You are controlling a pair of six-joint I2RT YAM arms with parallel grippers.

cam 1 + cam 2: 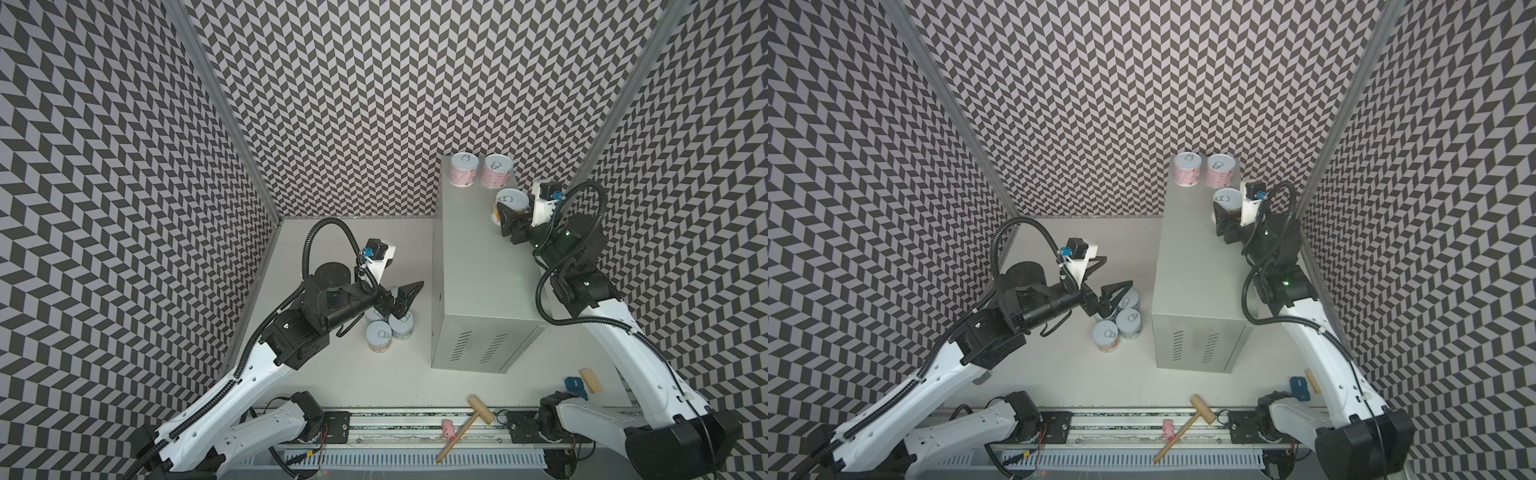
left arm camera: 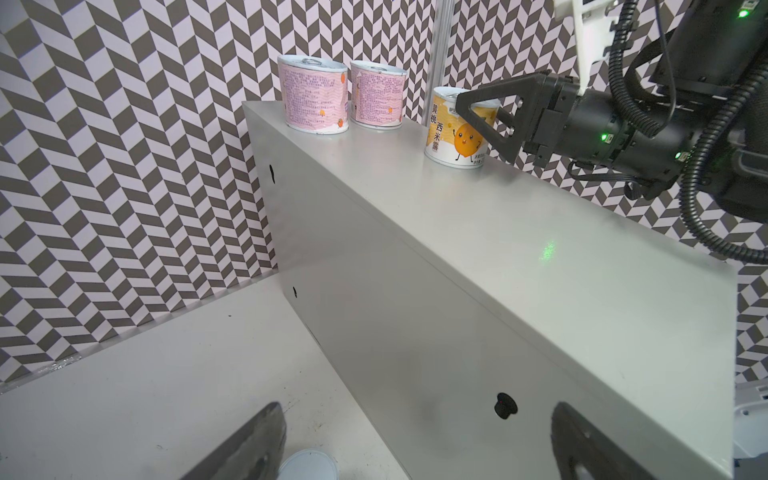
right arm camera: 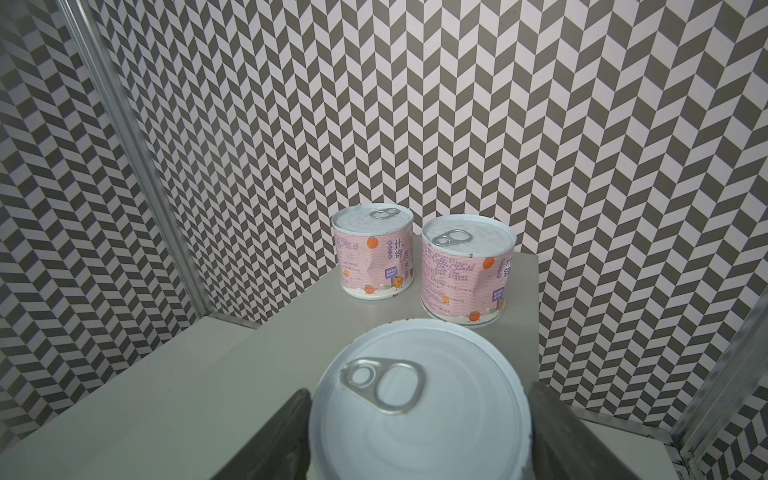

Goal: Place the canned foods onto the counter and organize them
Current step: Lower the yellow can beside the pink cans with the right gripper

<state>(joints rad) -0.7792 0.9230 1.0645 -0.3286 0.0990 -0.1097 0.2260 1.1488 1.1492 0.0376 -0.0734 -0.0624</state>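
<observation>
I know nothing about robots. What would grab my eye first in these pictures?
Probably the dizzying black-and-white chevron walls all round. Next, the tall grey counter right of centre, with two pink cans at its far end and the right pincer flanking an orange-yellow can beside them. On the white tabletop to its left, the open left pincer hovers over a cluster of cans.
</observation>
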